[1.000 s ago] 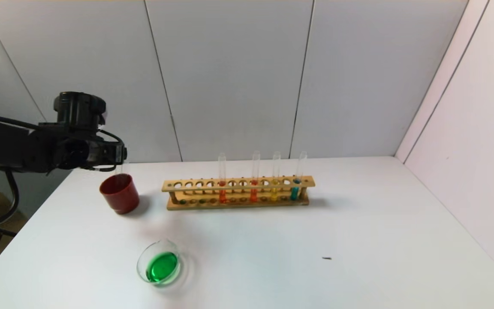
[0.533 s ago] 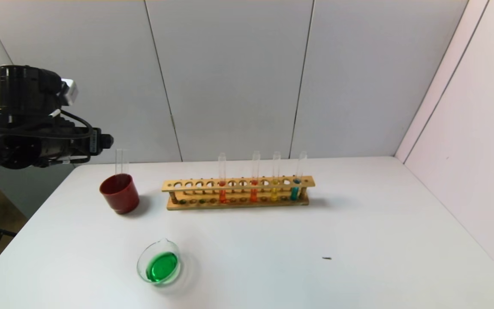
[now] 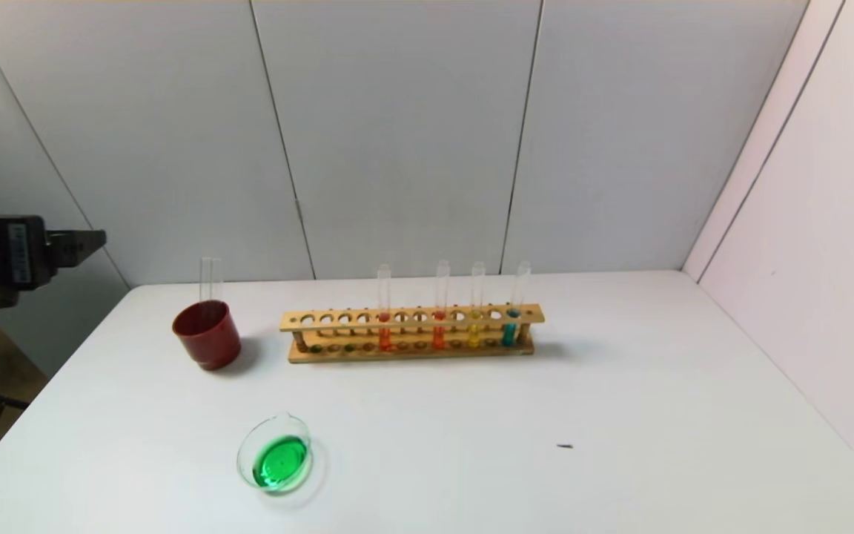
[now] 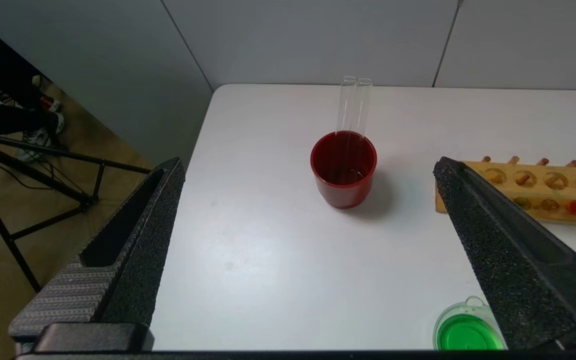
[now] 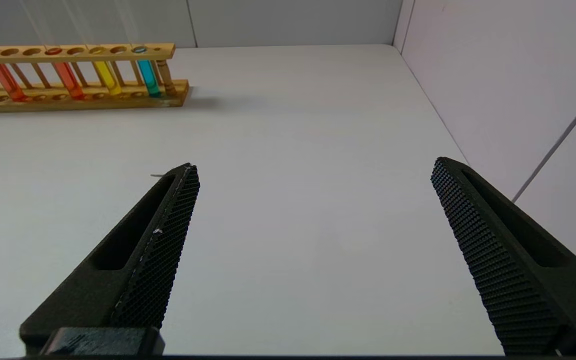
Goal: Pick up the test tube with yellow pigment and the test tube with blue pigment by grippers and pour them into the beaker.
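1. Our left gripper (image 4: 308, 170), jaws wide and empty, sits at the head view's left edge; the right gripper (image 5: 313, 170) is open too.
2. We leave the beaker (image 3: 276, 460), lower left and green-filled, and the red cup (image 3: 207, 334) with its two empty tubes (image 4: 353, 107) undisturbed.

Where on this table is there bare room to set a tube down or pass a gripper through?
The widest bare stretch lies right of the rack, out to the side wall, marked only by a small dark speck. A clear band also runs between the rack and the beaker. It is tightest at the left, where the red cup with its two empty tubes stands beside the rack's end.
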`<state>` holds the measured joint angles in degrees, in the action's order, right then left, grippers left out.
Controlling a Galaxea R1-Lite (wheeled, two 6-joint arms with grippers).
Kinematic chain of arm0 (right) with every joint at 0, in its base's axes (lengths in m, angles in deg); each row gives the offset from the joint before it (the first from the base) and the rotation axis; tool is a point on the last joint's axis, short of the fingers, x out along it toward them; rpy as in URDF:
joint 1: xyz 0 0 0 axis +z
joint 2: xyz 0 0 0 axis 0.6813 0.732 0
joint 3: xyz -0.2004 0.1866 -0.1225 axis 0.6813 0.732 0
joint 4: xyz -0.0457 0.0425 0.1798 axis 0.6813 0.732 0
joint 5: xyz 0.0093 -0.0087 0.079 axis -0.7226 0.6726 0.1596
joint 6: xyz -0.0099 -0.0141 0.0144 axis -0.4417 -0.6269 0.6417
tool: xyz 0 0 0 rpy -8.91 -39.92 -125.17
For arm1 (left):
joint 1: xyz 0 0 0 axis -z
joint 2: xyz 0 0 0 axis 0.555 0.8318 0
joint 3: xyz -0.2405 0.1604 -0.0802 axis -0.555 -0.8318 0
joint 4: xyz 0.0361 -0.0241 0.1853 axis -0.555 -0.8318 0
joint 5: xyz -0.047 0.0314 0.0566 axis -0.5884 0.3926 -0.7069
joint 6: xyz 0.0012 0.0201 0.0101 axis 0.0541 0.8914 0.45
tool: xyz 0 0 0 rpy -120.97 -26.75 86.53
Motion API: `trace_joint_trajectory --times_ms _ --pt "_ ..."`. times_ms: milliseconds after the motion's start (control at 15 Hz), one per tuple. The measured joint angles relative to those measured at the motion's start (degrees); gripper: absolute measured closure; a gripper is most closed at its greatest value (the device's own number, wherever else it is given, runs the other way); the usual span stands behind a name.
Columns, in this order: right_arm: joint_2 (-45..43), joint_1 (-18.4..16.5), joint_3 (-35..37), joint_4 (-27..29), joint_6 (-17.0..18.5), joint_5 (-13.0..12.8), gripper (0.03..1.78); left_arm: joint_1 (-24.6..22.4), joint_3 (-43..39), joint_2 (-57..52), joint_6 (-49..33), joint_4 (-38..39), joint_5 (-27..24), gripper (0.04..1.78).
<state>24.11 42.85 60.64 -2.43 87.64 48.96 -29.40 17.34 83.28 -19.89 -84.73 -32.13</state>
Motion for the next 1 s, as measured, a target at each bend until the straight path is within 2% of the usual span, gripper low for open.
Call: trace_joint_trajectory --times_ms 600,800,1000 --pt "0.0 0.0 0.0 0.0 0.0 0.0 0.11 0.2 -7.7 -30.8 -0.6 -21.7 1.7 0.07" --pt "0.0 0.0 0.0 0.0 0.0 0.0 0.11 -0.8 -11.7 -39.8 -0.8 -25.7 1.8 0.07" --pt "0.0 0.0 0.0 0.0 0.0 0.0 0.11 -3.8 -18.1 -47.0 -0.6 -25.8 1.4 0.07"
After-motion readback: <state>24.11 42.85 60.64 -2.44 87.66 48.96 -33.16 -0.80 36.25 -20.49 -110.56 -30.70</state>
